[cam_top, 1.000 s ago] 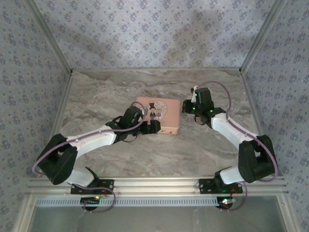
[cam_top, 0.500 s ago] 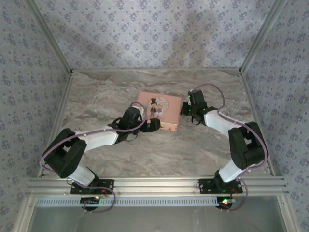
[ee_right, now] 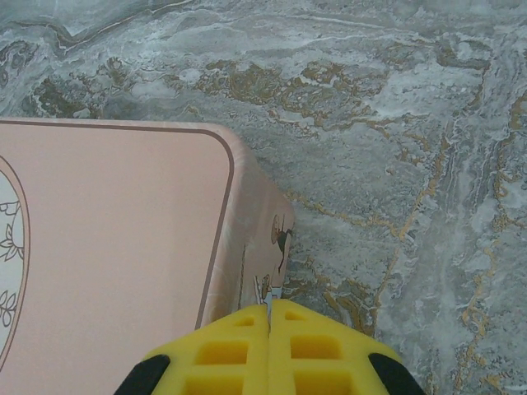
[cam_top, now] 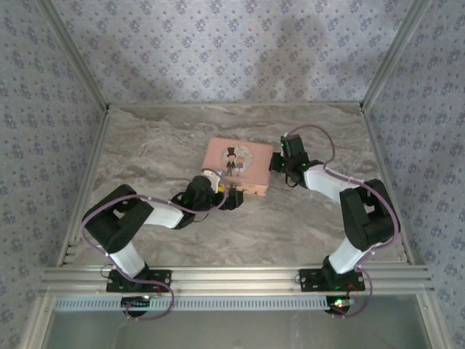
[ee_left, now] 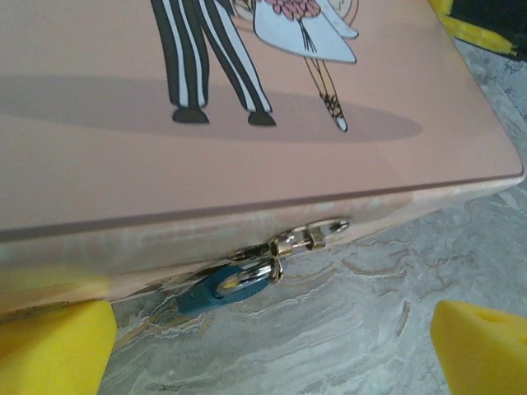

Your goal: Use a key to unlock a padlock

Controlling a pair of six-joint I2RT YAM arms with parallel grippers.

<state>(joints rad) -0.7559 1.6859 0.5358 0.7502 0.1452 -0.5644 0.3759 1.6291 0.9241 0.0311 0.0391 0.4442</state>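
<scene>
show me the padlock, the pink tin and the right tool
padlock (ee_left: 212,291), left wrist view, on its teal body
pink tin (cam_top: 256,173), top external view, on bare lid near its right edge
right tool (ee_right: 269,311), right wrist view, on the seam between its shut yellow fingertips

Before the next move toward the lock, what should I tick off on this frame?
1. Tiny blue-teal padlock in sight, on the silver clasp of the pink rectangular tin: ok.
2. Left gripper jaws open, padlock ahead between them: ok.
3. Padlock gripped: not ok, the jaws are clear of it.
4. Right gripper jaws shut beside the tin's corner: ok.
5. A key in the right jaws: cannot tell.
6. Padlock locked or open: cannot tell.
</scene>
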